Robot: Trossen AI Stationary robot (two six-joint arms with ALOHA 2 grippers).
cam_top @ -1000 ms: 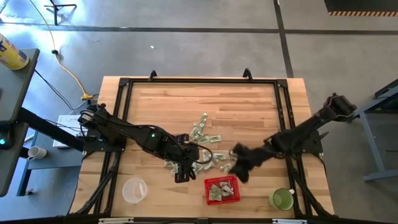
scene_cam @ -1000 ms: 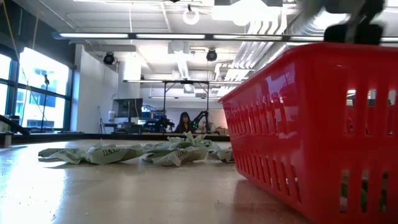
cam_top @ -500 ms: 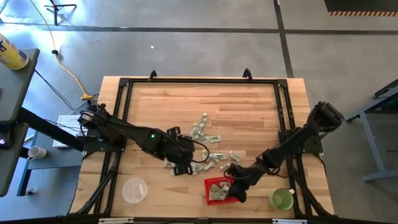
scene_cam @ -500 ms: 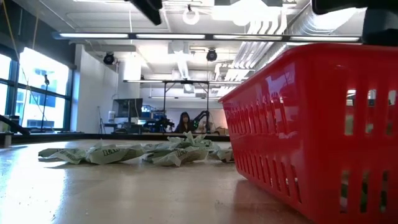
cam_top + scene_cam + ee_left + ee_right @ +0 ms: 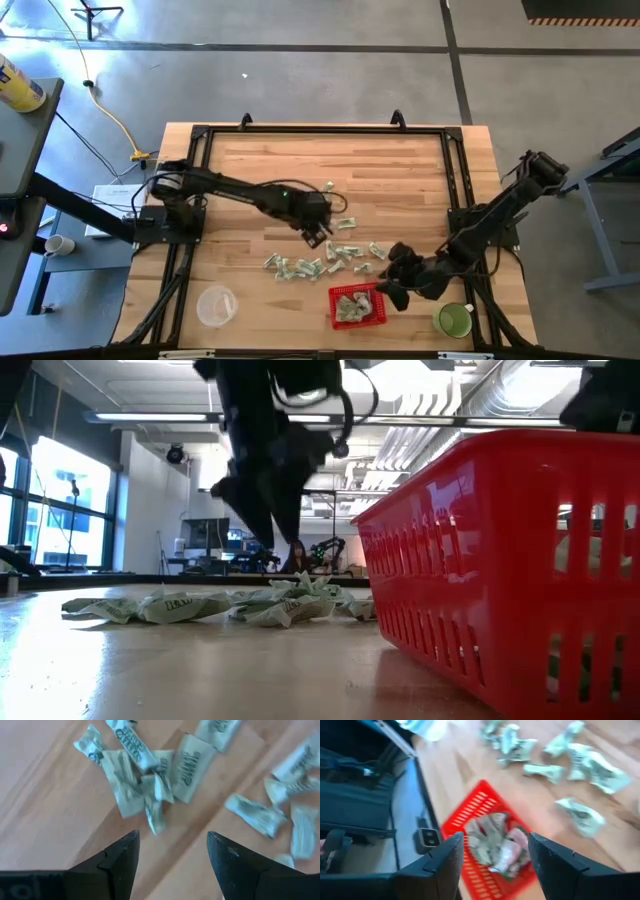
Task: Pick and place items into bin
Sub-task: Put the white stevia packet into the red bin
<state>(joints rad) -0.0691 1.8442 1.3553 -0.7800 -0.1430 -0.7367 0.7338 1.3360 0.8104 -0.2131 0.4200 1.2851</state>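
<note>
Several small green-and-white wrapped items (image 5: 325, 262) lie scattered on the wooden table's middle, with a few more (image 5: 335, 215) farther back. My left gripper (image 5: 320, 232) hangs open just above that farther cluster (image 5: 142, 775), fingers pointing down, nothing between them. The red mesh bin (image 5: 334, 306) stands near the front edge with several items (image 5: 497, 842) inside. My right gripper (image 5: 390, 293) is open at the bin's right side, above its rim (image 5: 465, 820), and holds nothing.
A clear round container (image 5: 215, 305) stands at the front left. A green cup (image 5: 455, 320) stands at the front right, close to my right arm. Black frame rails (image 5: 195, 200) border the table. Bare wood lies along the far half.
My left gripper has gone from the near items toward the table's far edge and a little right, to the farther cluster. My right gripper went toward the near edge to above the bin, then drew back a little toward the table's right.
</note>
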